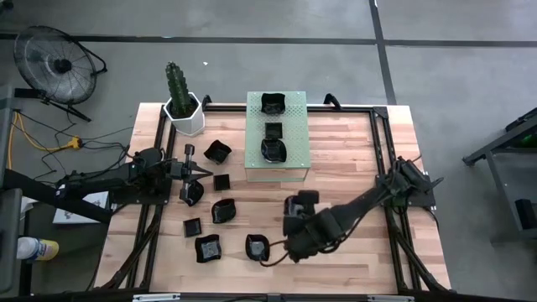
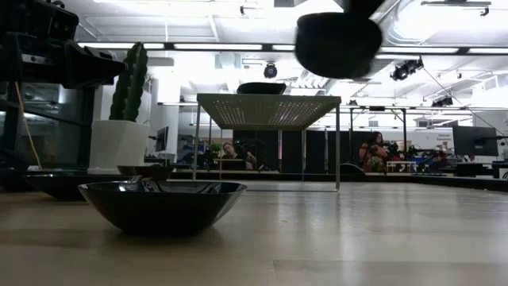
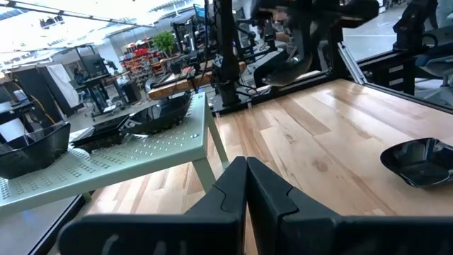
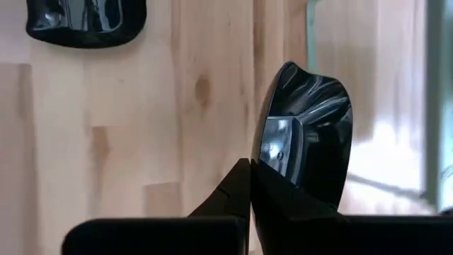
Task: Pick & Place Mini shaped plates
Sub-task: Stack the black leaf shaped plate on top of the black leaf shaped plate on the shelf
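Several small glossy black plates lie on the wooden table, among them one [image 1: 223, 210] mid-table and one [image 1: 256, 246] near the front edge. Three more sit on the pale green perforated block [image 1: 278, 138], such as the far one [image 1: 273, 103]. My right gripper [image 1: 295, 205] hangs over the table's middle, just near of the block, shut on one black plate [image 4: 304, 142], which shows high above the table in the low view [image 2: 337, 44]. My left gripper [image 1: 208, 172] is shut and level at the table's left, touching nothing, with a square plate [image 1: 221, 181] just beside its tips. My right gripper pinches the black plate by its rim [image 4: 265, 166] between the two fingers, coming from above and pointing down. The plate stands on edge beside the fingertips and is lifted clear of the table.
A white hexagonal cactus pot [image 1: 185, 113] stands at the far left corner. The green block stands on thin legs [image 2: 268, 101] at the far middle. Bare wood lies on the table's right half [image 1: 352, 151]. People sit in the room beyond.
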Controlling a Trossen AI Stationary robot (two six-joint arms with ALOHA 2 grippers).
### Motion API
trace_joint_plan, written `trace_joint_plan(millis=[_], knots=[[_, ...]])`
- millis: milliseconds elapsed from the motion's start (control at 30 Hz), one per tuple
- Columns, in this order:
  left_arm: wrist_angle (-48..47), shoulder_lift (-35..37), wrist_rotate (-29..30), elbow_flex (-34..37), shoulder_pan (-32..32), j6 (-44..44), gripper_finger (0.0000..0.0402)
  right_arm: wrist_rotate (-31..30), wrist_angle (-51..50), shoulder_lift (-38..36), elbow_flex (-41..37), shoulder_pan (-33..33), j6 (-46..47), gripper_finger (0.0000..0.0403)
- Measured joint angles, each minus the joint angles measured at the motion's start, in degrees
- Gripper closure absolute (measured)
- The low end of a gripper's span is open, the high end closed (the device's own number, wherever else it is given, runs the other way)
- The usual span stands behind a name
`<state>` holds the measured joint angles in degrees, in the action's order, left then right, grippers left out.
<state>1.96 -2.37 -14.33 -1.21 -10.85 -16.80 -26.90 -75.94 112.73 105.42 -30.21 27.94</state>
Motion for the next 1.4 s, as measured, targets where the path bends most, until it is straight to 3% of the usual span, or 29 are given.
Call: trace_joint_plan(millis=[367,533,733,933,1400], knots=[[0.0,0.0,0.0,-0.02,0.02,0.0,0.0399,-2.14,0.75,0.0,3.65,6.14,-23.17,0.0401],[0.0,0.0,0.0,0.0,0.01,0.0,0.0399,-2.16,2.63,0.0,5.37,8.83,-26.92,0.04],[0.0,0.0,0.0,0.0,0.0,0.02,0.0399,-3.51,7.89,0.0,7.45,12.18,-24.36,0.0399],[0.0,0.0,0.0,0.0,0.02,0.02,0.0399,-5.09,12.42,-0.02,9.73,16.08,-14.72,0.0399],[0.0,0.0,0.0,0.0,0.02,0.0,0.0399,0.89,17.09,-0.02,10.15,25.42,-2.41,0.0401]])
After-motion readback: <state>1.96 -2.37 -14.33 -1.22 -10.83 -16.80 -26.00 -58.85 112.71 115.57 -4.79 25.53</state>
